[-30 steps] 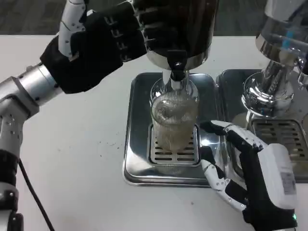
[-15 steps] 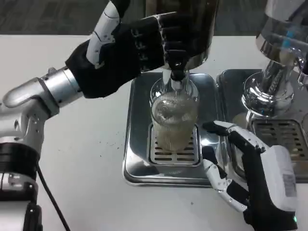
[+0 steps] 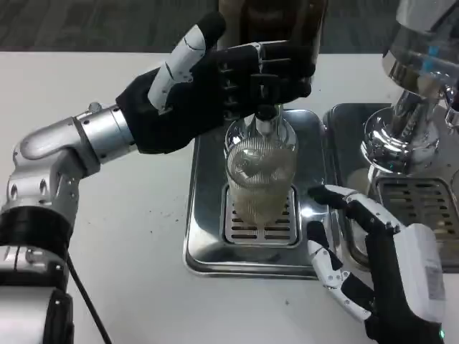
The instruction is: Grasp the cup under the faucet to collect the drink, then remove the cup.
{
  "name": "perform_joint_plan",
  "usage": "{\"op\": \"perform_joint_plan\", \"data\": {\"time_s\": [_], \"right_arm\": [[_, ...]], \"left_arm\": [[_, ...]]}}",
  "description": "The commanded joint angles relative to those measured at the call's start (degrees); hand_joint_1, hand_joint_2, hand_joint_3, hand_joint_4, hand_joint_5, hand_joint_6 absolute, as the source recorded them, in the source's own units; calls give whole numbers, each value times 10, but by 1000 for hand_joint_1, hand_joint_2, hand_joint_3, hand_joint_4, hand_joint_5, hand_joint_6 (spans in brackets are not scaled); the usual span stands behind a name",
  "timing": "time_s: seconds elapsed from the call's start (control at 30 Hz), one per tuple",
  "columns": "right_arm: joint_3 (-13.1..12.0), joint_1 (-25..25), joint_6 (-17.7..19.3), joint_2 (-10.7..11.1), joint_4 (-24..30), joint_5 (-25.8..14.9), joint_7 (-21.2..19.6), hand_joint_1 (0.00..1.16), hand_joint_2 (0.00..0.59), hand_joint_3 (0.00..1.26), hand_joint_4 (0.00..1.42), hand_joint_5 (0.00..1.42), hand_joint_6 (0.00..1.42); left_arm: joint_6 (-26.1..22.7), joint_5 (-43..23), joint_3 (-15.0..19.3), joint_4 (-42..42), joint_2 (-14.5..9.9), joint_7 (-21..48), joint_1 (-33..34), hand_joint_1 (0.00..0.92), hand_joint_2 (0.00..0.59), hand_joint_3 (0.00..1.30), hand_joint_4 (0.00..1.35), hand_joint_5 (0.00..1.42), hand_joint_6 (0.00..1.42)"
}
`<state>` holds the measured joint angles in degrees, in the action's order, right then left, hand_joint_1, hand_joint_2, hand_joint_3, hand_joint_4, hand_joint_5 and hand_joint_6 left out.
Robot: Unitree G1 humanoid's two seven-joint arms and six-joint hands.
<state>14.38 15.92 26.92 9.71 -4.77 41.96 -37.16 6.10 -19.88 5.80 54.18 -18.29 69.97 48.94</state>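
Cup [image 3: 259, 180] is standing upright on the slotted grate of the steel drip tray [image 3: 204, 236], directly under the faucet [image 3: 265, 120]. It looks like clear ribbed glass or plastic, and it is showing pale liquid well up its walls, so we are judging the fill to be close to done.

Our left hand [image 3: 215, 89] is reaching across to the dispenser [image 3: 276, 36], fingers curled over the tap area just above the faucet. We cannot tell whether they are actually clamping a lever or only resting on it.

Our right hand [image 3: 373, 276] is waiting at the tray's right front corner, fingers spread, holding nothing, near the cup but not touching it.

Handling notes: we are expecting the cup to be fairly heavy with drink, stiff-walled, possibly wet and slick, and easy to slop if tilted. We are favouring a wrap around the mid-wall from the right side, below the rim and clear of the faucet, keeping it level and drawing it toward us over the tray lip.

A second steel dispenser [image 3: 416, 93] is standing to the right on the white worktop [image 3: 122, 236].
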Motion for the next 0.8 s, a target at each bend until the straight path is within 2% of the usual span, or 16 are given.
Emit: {"op": "perform_joint_plan", "data": {"time_s": [0.03,0.5,0.8], "right_arm": [[-3,5,6,0,-2,-8,-5,462,448,447,435,415,447],[-6,9,7,4,5,-17,5,449,446,442,435,415,446],[-8,8,7,4,5,-18,8,441,444,441,435,415,446]], "left_arm": [[23,20,-5,20,-1,12,11,0,171,249,151,179,15],[138,76,-26,38,-14,-6,1,0,160,258,158,169,1],[228,117,-46,46,-19,-43,-9,0,153,243,138,144,0]]}}
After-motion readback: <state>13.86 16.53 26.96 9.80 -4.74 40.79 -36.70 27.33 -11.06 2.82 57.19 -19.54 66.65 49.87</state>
